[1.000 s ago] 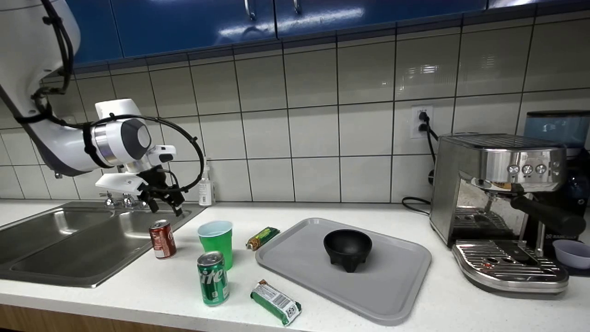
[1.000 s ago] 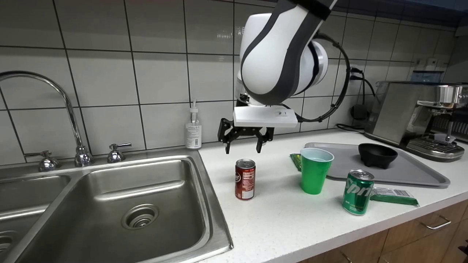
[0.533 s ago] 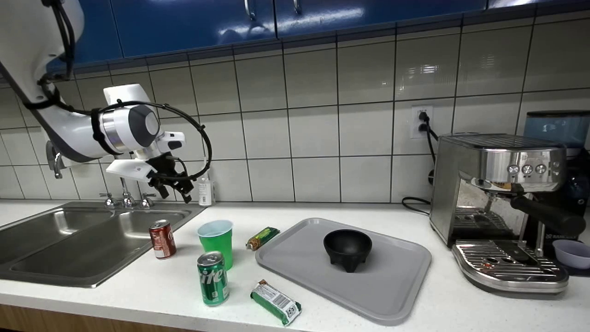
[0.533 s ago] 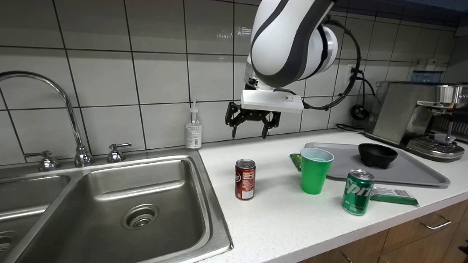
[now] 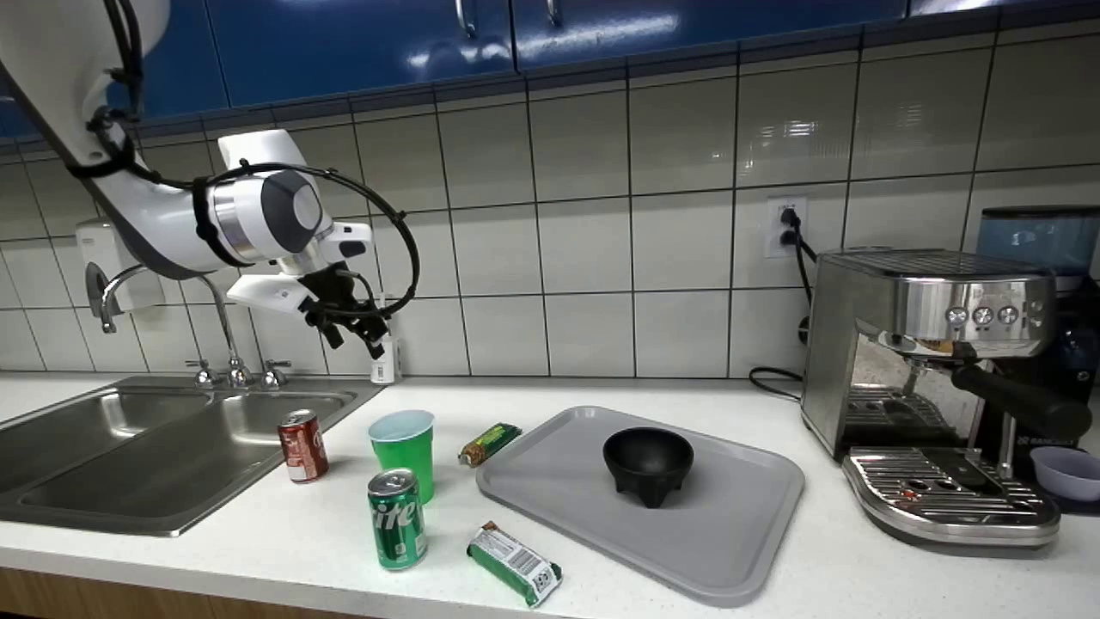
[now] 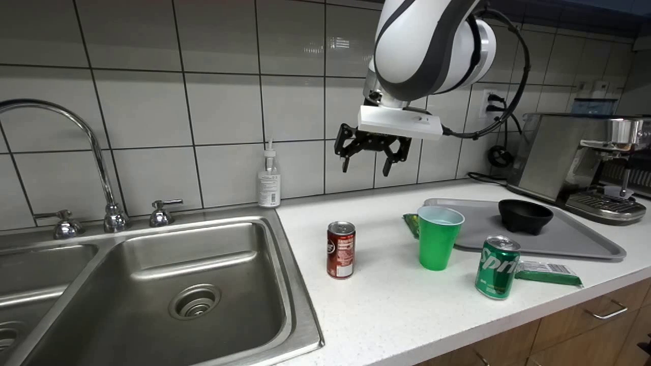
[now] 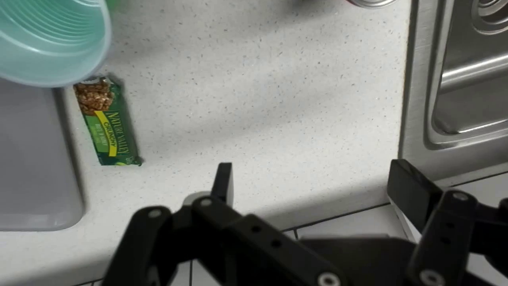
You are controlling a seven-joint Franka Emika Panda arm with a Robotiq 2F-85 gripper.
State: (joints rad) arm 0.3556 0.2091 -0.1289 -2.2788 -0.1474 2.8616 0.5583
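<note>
My gripper [image 7: 312,165] is open, its fingers spread wide with nothing between them. In both exterior views the gripper [image 6: 366,170] hangs above the counter near the tiled wall, touching nothing. Below it a red soda can [image 6: 341,250] stands upright by the sink. To the can's right are a green cup [image 5: 404,457] and an upright green Sprite can [image 5: 397,520]. A granola bar [image 7: 109,123] lies between the cup and a grey tray [image 5: 730,533], which bears a black bowl [image 5: 649,460]. Another wrapped bar [image 5: 516,563] lies near the counter's front edge.
A steel double sink [image 6: 305,315] with a curved faucet [image 6: 96,152] borders the counter. A soap bottle [image 6: 269,180] stands against the wall behind it. Beyond the tray is an espresso machine [image 5: 928,318]. Blue cabinets [image 5: 361,43] hang above.
The arm and open gripper have risen and shifted right, away from the red can and toward the cup and tray side. The objects on the counter have stayed put.
</note>
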